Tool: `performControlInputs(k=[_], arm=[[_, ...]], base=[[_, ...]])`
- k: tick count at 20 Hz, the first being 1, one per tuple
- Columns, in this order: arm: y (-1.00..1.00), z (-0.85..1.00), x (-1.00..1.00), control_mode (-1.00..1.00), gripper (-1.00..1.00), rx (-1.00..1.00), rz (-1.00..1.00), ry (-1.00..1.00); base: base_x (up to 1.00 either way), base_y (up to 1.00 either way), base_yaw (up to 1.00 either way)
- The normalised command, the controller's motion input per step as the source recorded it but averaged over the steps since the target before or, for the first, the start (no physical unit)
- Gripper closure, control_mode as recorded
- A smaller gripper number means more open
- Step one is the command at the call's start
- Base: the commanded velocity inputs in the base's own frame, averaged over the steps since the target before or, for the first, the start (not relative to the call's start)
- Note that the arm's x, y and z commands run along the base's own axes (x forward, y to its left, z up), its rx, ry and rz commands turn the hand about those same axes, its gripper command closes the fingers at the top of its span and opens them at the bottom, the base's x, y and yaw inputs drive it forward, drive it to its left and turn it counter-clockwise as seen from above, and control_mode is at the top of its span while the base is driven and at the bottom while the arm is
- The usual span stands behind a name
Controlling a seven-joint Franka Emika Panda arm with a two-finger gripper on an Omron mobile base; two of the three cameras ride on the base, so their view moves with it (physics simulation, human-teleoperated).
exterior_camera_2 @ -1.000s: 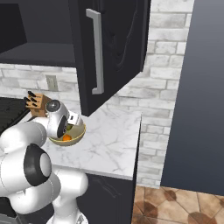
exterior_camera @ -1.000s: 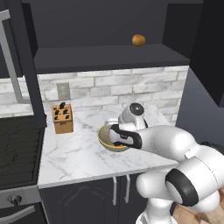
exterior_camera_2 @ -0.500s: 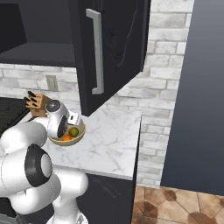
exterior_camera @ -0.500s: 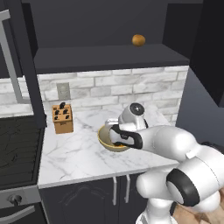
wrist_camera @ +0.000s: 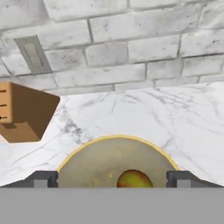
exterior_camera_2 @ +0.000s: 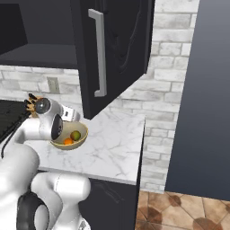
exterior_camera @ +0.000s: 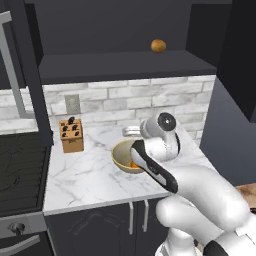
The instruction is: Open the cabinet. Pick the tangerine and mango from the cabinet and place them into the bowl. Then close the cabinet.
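Both fruits are where you want them: the mango and the tangerine lie together in the bowl, directly under your gripper. In the hand view the mango sits low between the two fingertips, which stand wide apart and touch nothing, so the gripper is released and empty. The bowl rests on the marble countertop, with the knife block off to the gripper's left by the brick wall.

By my reading the placing step is finished and only closing the cabinet remains. Its door hangs open above and to the right of the gripper, its long silver handle facing you in the right base view. One brownish-orange fruit is on the shelf; leave it. Next, you would lift straight up clear of the bowl's rim, then swing toward the door's outer face and push it shut, watching that the arm does not clip the door edge on the way.
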Motion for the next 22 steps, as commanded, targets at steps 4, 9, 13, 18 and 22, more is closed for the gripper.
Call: performControlInputs(k=[4,9,13,18,22], arm=[[-0.05,0.99,-0.87,-1.00,-1.00,0.00,0.00,-0.26],[-0.23,0.95,-1.00,-1.00,-1.00,0.00,0.00,-0.34],[-0.38,0.94,-0.98,-1.00,-1.00,0.00,-0.02,-0.31],[-0.34,1.00,-0.92,-1.00,-1.00,0.00,-0.05,-0.26],[-0.34,0.88,-0.94,-1.00,-1.00,0.00,-0.07,-0.15]], base=[[0.00,0.00,0.00],[0.00,0.00,0.00],[0.00,0.00,0.00],[0.00,0.00,0.00],[0.00,0.00,0.00]])
